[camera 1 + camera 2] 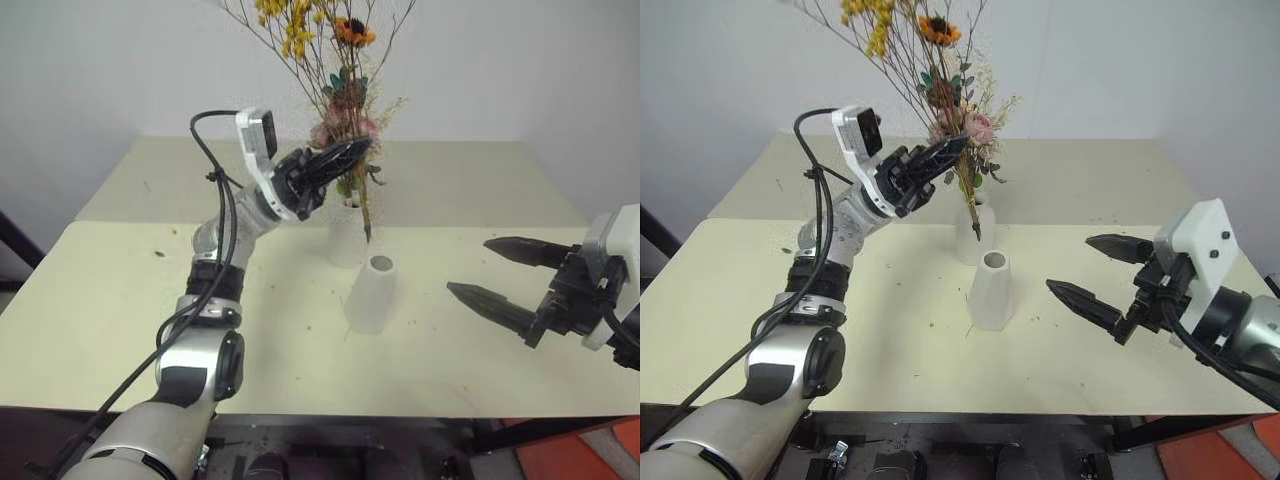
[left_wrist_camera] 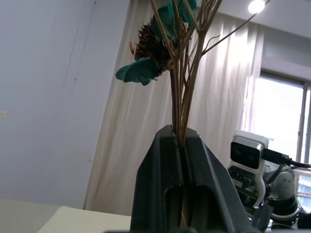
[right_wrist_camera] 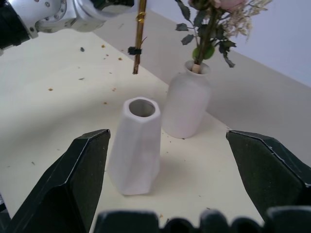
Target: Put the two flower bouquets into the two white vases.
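One yellow bouquet [image 1: 902, 40] pinched in L gripper [image 1: 950, 150]

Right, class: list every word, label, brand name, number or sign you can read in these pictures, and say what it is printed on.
None can be read.
The rounded vase and the cone vase: plain white, no marks.
The table: only scattered crumbs, no print.
The left gripper, shut on the yellow bouquet: no lettering visible.
The right gripper, open: no lettering visible.
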`<control>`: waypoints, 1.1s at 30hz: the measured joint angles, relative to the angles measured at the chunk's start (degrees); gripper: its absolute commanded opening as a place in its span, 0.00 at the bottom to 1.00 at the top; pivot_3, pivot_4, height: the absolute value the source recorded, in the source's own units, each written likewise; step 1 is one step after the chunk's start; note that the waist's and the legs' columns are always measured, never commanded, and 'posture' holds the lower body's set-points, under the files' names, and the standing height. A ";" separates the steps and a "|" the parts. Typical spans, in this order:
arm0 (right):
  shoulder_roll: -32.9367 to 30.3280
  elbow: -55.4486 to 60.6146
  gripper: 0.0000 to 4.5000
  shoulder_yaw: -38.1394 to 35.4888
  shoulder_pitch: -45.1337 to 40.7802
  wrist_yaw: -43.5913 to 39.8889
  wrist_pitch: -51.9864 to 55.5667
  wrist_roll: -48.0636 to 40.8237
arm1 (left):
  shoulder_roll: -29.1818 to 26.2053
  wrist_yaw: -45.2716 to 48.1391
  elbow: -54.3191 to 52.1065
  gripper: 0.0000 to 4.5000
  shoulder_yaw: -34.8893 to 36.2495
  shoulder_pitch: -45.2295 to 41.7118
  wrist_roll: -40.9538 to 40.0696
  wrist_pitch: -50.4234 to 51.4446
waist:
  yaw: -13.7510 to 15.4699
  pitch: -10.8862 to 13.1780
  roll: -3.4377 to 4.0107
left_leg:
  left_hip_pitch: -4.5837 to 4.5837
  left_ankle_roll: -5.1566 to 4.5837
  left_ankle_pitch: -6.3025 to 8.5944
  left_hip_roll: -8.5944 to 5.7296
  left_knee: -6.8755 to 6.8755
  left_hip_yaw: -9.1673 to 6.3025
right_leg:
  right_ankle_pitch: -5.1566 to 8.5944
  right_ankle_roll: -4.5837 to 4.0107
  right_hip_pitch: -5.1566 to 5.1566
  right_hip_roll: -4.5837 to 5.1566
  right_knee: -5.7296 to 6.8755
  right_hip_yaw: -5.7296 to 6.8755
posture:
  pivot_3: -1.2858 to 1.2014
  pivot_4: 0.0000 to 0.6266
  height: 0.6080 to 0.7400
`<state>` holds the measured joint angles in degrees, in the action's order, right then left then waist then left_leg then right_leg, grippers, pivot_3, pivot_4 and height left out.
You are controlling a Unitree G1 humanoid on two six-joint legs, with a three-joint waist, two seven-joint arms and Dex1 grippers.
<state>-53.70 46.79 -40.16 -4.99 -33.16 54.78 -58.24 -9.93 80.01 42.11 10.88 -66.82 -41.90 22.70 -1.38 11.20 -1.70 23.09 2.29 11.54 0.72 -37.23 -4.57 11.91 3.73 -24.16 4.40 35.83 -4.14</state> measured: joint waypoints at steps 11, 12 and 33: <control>0.00 0.09 1.00 -1.51 2.08 3.82 -0.93 -1.54 | 2.89 4.29 8.50 0.01 -0.04 -2.96 4.09 -4.21 | 0.25 0.00 0.00 | 0.02 -0.01 0.01 0.00 0.00 -0.01 | 0.01 0.01 -0.01 0.00 -0.01 0.01 | 0.52 0.24 1.00; 0.00 0.09 1.00 -1.41 2.28 3.95 -1.08 -1.54 | 3.04 4.59 8.52 0.01 -0.03 -2.97 4.13 -4.17 | 0.25 0.00 0.00 | 0.02 -0.01 0.01 0.00 0.00 -0.01 | 0.01 0.02 -0.01 0.00 -0.02 0.01 | 0.52 0.24 1.00; -0.59 0.18 1.00 0.20 2.70 7.91 -2.15 -2.20 | 6.73 6.03 14.21 0.01 -0.82 -2.86 11.97 -12.55 | 0.32 0.00 0.00 | 0.03 -0.01 0.01 0.00 0.00 -0.01 | 0.01 0.03 -0.01 0.00 -0.02 0.01 | 0.52 0.24 1.00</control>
<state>-54.30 46.97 -39.95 -2.29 -25.26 52.64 -60.44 -3.21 86.04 56.32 10.06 -69.68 -29.94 10.15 -1.06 11.20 -1.70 23.12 2.29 11.54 0.72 -37.23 -4.58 11.92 3.76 -24.17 4.40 35.81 -4.13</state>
